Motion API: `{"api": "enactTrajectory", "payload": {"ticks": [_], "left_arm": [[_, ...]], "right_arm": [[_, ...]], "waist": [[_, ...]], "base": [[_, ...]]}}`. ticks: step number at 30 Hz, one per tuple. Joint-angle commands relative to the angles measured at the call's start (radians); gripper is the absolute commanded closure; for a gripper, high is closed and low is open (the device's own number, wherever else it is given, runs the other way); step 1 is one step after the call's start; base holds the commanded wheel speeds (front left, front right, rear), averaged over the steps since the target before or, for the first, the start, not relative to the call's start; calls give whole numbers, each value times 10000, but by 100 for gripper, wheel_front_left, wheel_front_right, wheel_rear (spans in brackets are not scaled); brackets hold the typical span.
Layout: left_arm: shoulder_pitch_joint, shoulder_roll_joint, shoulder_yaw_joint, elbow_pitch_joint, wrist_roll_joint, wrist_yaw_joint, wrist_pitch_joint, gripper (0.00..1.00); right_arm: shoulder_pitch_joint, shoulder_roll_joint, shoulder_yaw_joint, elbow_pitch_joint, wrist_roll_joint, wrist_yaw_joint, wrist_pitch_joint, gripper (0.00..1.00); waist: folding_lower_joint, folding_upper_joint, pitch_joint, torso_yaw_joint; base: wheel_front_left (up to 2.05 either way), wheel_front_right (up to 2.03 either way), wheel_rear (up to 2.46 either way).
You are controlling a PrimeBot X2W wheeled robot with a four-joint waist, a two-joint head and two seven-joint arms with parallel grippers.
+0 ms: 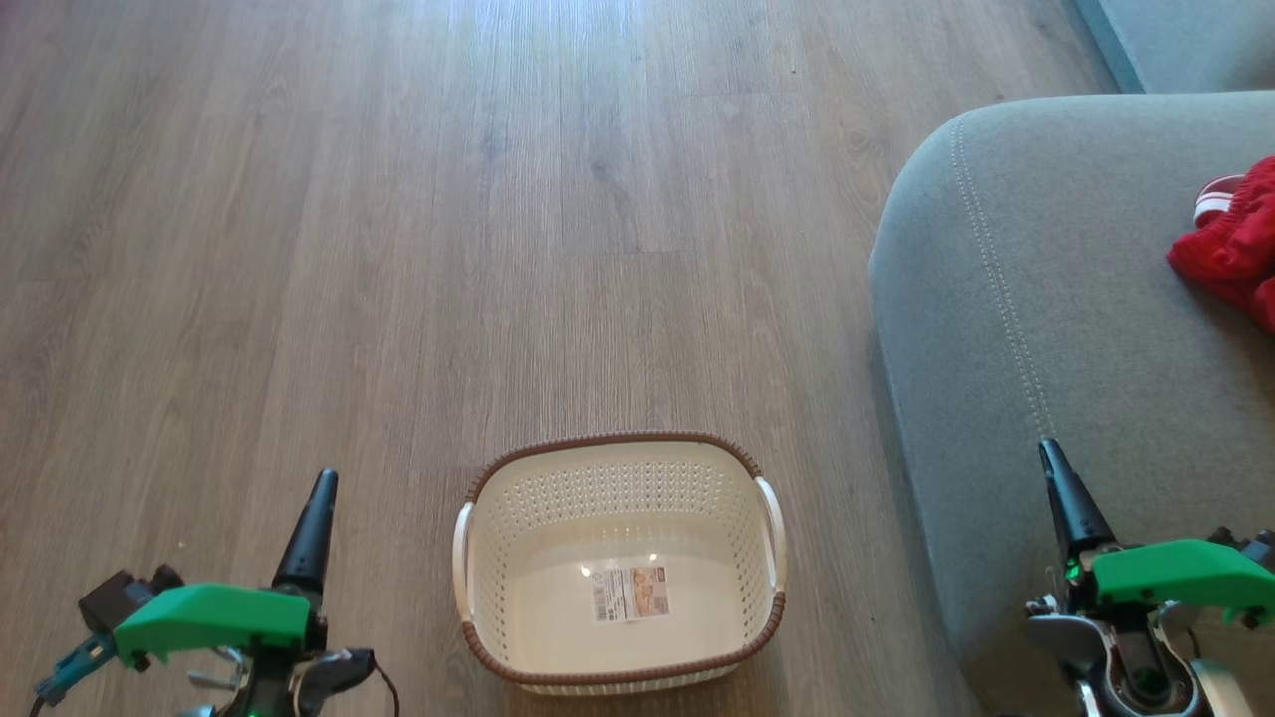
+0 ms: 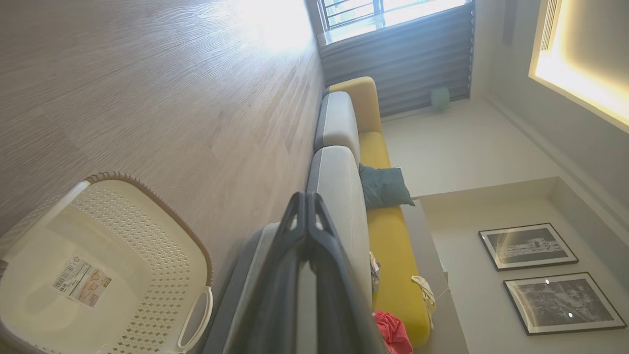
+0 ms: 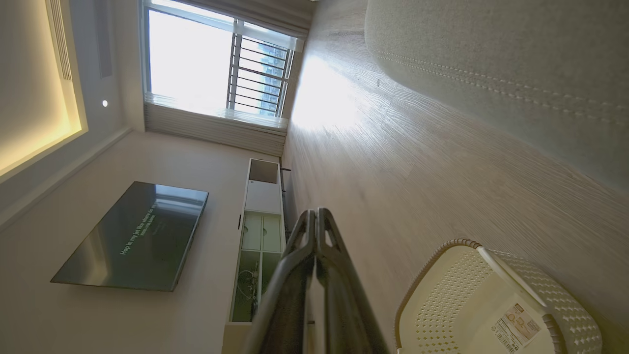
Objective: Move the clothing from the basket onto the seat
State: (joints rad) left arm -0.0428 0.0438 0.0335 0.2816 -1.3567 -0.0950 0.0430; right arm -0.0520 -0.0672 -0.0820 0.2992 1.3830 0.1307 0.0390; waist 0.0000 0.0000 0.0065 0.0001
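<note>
**Basket** [image 1: 618,438]: cream perforated plastic with a brown woven-look rim and 2 white handles. It is stood on the wood-plank floor [image 1: 398,199] at the lower centre of the head view, near the seat's front. A paper label [image 1: 632,594] is seen flat on its bare bottom.

**Seat** [image 1: 1046,299]: grey-green upholstered cushion with a rounded corner and a pale stitched seam, found on the right side of the head view.

**Clothing** [image 1: 1235,244]: bright red fabric with white stripe trim, crumpled on the seat at the right edge of the frame and partly cut off. It is well apart from the basket. The number of garments cannot be told.

**Left gripper** [image 1: 321,488]: lower left of the head view, above the floor and left of the basket. It is closed, its 2 dark fingers pressed together at the tips.

**Right gripper** [image 1: 1051,460]: lower right of the head view, over the seat's front edge. It is likewise closed, with the fingertips meeting.

**Television** [image 3: 132,236]: wall-mounted, recorded at the left of the right wrist view.
</note>
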Motion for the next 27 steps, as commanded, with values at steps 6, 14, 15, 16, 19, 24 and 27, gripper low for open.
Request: {"api": "enactTrajectory", "payload": {"ticks": [6,14,15,16,19,24,27], "left_arm": [[-543,61,479,-337,-813,-164,234,100],[-598,63,643,-349,-1673,-261,470,100],[-605,63,663,-350,-1780,-273,499,100],[-612,63,683,-352,-1888,-286,529,100],[-633,64,745,-356,-2210,-322,617,100],[-653,64,803,-361,-2519,-357,702,100],[-653,64,803,-361,-2519,-357,702,100]], "right_arm": [[-510,40,6,-442,739,0,248,100],[-533,90,-141,-495,1517,0,483,100],[-536,96,-159,-501,1614,0,513,100],[-539,103,-177,-508,1712,0,542,100],[-548,121,-232,-527,2004,0,630,100],[-556,140,-286,-546,2282,0,716,100],[-556,142,-288,-546,2280,0,718,100]], "waist": [[0,0,-9,0],[0,0,-22,-1],[0,0,-23,-1],[0,0,-25,-1],[0,0,-30,-1],[0,0,-34,-1],[0,0,-34,-1]], "base": [[0,0,0],[0,0,0],[0,0,0],[0,0,0],[0,0,0],[0,0,0],[0,0,0]]}}
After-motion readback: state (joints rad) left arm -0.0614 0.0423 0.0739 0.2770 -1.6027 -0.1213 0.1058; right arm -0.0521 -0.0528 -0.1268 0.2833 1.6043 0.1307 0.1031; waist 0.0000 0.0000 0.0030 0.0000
